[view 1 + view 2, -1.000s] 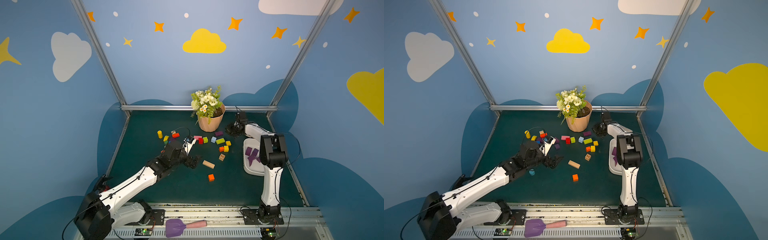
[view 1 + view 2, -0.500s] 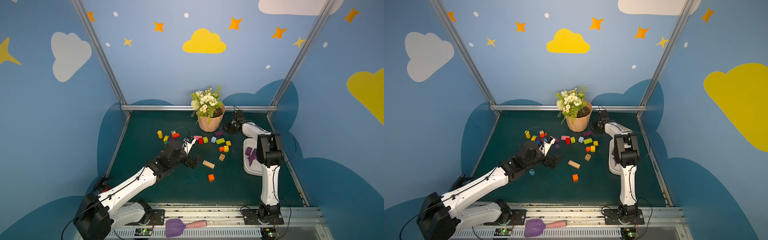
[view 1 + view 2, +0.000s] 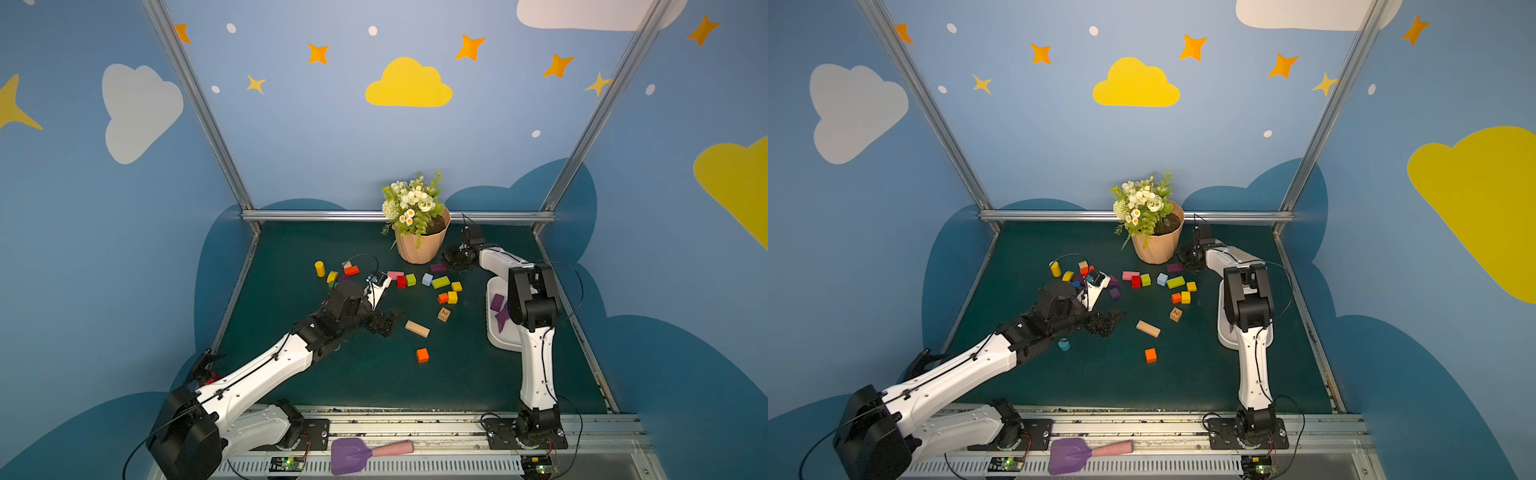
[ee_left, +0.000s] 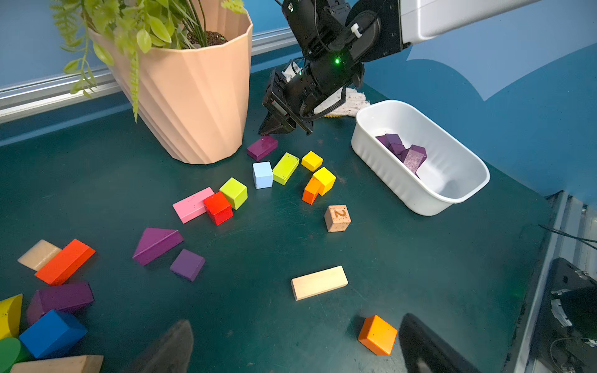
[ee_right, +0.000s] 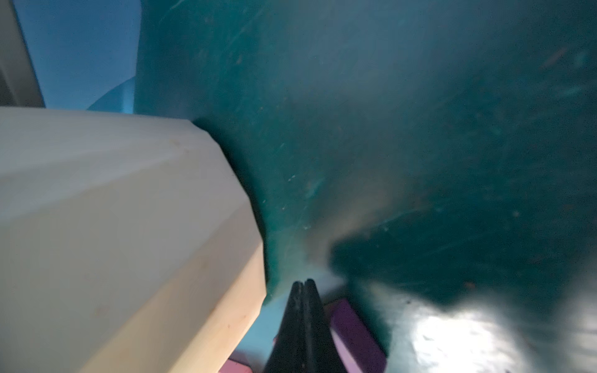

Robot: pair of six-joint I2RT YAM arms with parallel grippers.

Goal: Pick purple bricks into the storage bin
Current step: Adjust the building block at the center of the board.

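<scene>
The left gripper [image 3: 390, 323] hangs low over the green table [image 3: 374, 386], jaws spread wide and nothing between them. Behind it, at the left of the scatter, a purple oblong [image 4: 61, 297] lies in a jumble with a blue block [image 4: 51, 332] and an orange-red oblong [image 4: 64, 261]. A little to the right, a purple wedge [image 4: 156, 243] and a purple cube [image 4: 187, 264] sit just beside each other on bare table.

In the middle, a pink oblong [image 4: 190, 205] touches a red cube [image 4: 218, 207]. Lime, pale blue, yellow and orange blocks are strung out beyond them. Nearer the front lie a numbered wooden cube [image 4: 337, 218], a plain wooden oblong [image 4: 319, 282] and an orange cube [image 4: 377, 335].

At the back stands the peach flowerpot [image 4: 193, 106], with a plum-coloured oblong [image 4: 262, 147] on the table just beside its base. The right gripper [image 4: 274, 127] points down right behind that brick. Its jaws are pressed together and hold nothing, and I cannot tell whether they touch the brick.

Farthest right, beside the right arm, sits the white storage bin [image 4: 420, 206]. Several purple bricks [image 4: 403, 150] are heaped inside, toward the end nearer the pot.
</scene>
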